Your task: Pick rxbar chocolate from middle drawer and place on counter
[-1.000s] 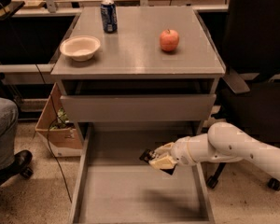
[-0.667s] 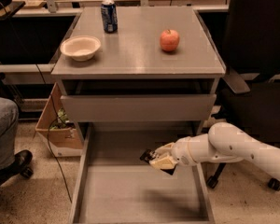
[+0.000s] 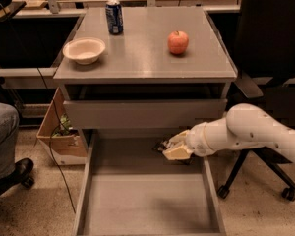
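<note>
The middle drawer [image 3: 137,200] is pulled out wide, its grey floor bare at the front. My gripper [image 3: 173,150] reaches in from the right on a white arm and sits low at the drawer's back right. The rxbar chocolate [image 3: 162,145] shows only as a small dark bit at the gripper's left tip; the rest is hidden by the gripper. The counter [image 3: 142,58] is the grey cabinet top above.
On the counter stand a blue can [image 3: 114,17], a white bowl [image 3: 84,50] and a red apple [image 3: 178,42]. A drawer with a flat front panel [image 3: 145,113] is above the open one. A cardboard box [image 3: 59,132], a person's leg [image 3: 2,141] and an office chair [image 3: 268,58] flank the cabinet.
</note>
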You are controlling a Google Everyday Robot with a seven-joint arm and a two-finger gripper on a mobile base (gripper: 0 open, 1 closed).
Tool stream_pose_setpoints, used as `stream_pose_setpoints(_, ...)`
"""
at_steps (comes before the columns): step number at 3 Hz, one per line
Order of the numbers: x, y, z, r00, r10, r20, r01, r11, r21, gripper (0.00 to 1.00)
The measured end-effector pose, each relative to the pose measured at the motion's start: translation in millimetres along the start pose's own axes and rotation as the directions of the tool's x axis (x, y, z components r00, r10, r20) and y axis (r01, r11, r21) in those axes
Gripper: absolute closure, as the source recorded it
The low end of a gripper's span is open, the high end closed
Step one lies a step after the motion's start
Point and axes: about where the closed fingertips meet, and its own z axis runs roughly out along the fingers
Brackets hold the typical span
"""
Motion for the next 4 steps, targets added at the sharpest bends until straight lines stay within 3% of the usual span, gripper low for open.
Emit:
stream_pose_setpoints(1,-50.8,-20.2,-57.2,0.996,-0.063,-0.056,0.067,0.9938,0.089,1.00)
stream_pose_setpoints(4,-150.3,-61.4,-152.4,0.981,-0.155,-0.114,0.177,0.9589,0.222,1.00)
